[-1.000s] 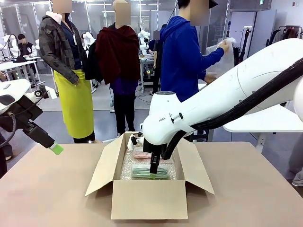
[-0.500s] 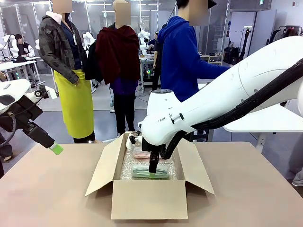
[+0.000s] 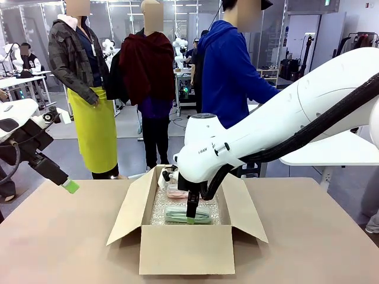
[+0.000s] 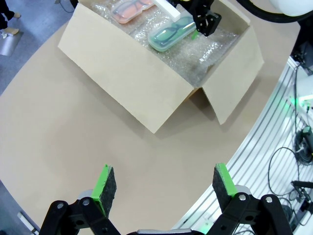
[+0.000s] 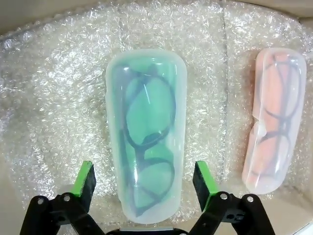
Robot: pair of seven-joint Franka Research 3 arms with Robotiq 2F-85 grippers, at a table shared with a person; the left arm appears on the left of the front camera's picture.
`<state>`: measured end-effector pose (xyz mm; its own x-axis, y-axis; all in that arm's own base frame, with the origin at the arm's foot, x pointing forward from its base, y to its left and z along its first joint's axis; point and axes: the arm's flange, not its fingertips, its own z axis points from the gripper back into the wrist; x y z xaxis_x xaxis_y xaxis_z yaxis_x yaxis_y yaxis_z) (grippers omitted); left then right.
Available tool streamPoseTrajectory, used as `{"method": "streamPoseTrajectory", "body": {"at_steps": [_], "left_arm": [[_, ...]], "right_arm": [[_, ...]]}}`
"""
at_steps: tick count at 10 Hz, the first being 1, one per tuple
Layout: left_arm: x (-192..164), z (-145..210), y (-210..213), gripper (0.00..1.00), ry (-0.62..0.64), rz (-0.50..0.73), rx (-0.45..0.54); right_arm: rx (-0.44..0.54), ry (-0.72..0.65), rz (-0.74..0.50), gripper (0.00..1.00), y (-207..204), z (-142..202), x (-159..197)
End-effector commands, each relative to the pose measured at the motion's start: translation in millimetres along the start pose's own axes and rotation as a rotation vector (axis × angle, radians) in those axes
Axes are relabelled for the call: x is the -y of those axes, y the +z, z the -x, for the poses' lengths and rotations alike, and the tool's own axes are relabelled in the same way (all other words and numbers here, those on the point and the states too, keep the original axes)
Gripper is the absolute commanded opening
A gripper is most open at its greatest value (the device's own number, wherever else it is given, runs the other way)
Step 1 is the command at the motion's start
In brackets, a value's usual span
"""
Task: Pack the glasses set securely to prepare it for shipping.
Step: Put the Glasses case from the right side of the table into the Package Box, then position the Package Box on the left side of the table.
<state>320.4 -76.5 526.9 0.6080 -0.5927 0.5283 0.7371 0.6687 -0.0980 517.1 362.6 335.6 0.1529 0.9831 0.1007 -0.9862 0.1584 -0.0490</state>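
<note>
The glasses set lies on bubble wrap [image 5: 58, 88] inside the open cardboard box [image 3: 186, 248]. The mint green case [image 5: 145, 132] [image 3: 188, 216] [image 4: 172, 33] is nearer the front wall, with dark glasses showing through it. The pale pink case [image 5: 275, 117] [image 3: 176, 191] [image 4: 131, 10] lies beside it, farther back. My right gripper [image 5: 145, 181] [image 3: 190, 220] is down in the box, open, its fingers standing either side of the green case's near end without touching it. My left gripper [image 4: 164, 183] [image 3: 70, 186] hangs open and empty over the table at the far left.
The box's flaps [image 3: 129, 207] stand open on both sides. A person in a blue hoodie [image 3: 232, 71] stands beyond the table's far edge, turned to the right. Bare brown tabletop [image 3: 59, 236] surrounds the box.
The person's raised hands with a clear sheet have dropped out of sight behind my right arm. Both arms have hardly moved.
</note>
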Motion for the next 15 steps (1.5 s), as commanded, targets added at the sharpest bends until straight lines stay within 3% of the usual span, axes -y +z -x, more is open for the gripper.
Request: {"method": "streamPoseTrajectory", "body": {"at_steps": [1, 8, 12, 15], "left_arm": [[-1.4, 1.1, 0.1, 1.00, -0.011, 0.018, 0.018], [-1.4, 1.1, 0.1, 1.00, -0.011, 0.018, 0.018], [-1.4, 1.1, 0.1, 1.00, -0.011, 0.018, 0.018], [-1.4, 1.1, 0.1, 1.00, -0.011, 0.018, 0.018]], "right_arm": [[0.009, 0.006, -0.006, 1.00, 2.1, -1.1, -1.2], [0.002, 0.000, 0.000, 1.00, 0.5, -0.3, -0.1], [0.051, -0.058, 0.182, 1.00, 146.8, 68.0, -37.8], [0.154, -0.232, 0.299, 1.00, 191.7, 141.0, -64.2]]}}
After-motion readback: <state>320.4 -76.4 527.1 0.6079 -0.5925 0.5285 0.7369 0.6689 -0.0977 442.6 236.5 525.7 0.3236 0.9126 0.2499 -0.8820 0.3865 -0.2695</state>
